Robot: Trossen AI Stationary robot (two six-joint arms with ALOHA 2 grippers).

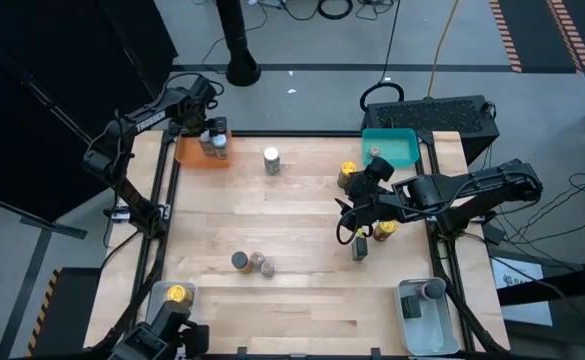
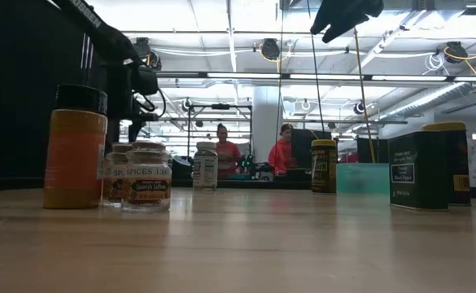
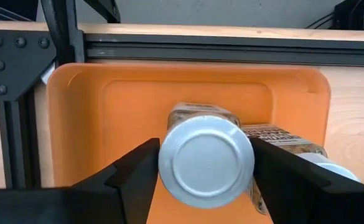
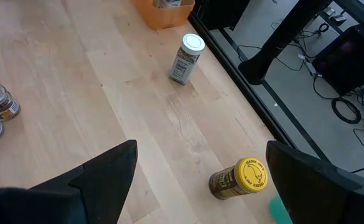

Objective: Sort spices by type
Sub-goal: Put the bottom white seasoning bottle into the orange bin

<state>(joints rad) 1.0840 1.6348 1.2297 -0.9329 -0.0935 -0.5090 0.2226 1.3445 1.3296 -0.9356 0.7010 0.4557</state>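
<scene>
A grey-lidded jar (image 3: 205, 160) with a pale printed label stands upright in the orange tray (image 3: 107, 112) at the table's far left corner. The left gripper (image 3: 204, 177) brackets its lid, fingers close at either side, though whether they pinch it I cannot tell. The right gripper (image 4: 197, 180) hangs spread wide over the table's right side.

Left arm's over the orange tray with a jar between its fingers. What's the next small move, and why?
Probably open the left gripper a bit wider and lift straight up. The grey-lidded jar already sits inside the orange tray beside another jar, with only slim gaps at the fingers, so a sideways exit could tip it.
</scene>
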